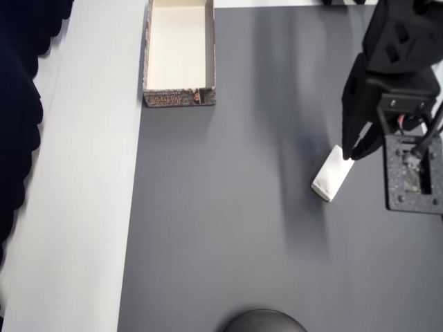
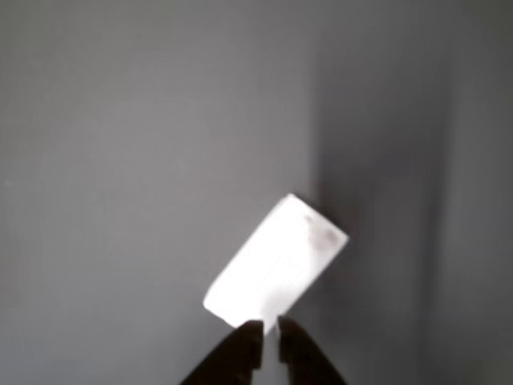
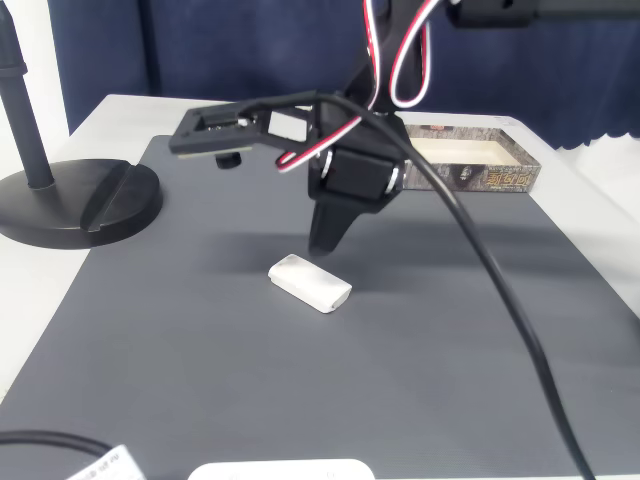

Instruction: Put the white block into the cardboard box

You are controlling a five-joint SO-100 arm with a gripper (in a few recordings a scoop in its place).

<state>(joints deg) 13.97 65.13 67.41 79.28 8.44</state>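
The white block [image 1: 332,174] lies flat on the dark grey mat [image 1: 228,228], well to the right in the overhead view, its long axis running diagonally. The cardboard box [image 1: 179,98] stands at the far left corner of the mat, open side up, cream interior empty; it is well apart from the block, so the block has yet to be lifted and carried across the mat. In the fixed view the box [image 3: 500,180] sits at the far right, behind the arm.

The gripper [image 1: 356,153] hangs above the block's far end, fingers pointing down. In the wrist view the gripper [image 2: 271,330] shows two dark fingertips [image 2: 247,335] with only a thin slit between them, so the jaws stand nearly closed and hold nothing; the block [image 2: 276,263] lies just beyond the tips, overexposed and slightly blurred. In the fixed view the gripper [image 3: 325,240] tapers to a point just above and behind the block [image 3: 310,283]; whether it touches the block cannot be told.

The pose suggests an approach for a grasp. As judged from these views, the jaws would need to open wider than the block's short side and turn to straddle it, since the block lies oblique to the fingers. A round black stand base [image 3: 75,203] rests at the left edge of the mat, clear of the likely path to the box.
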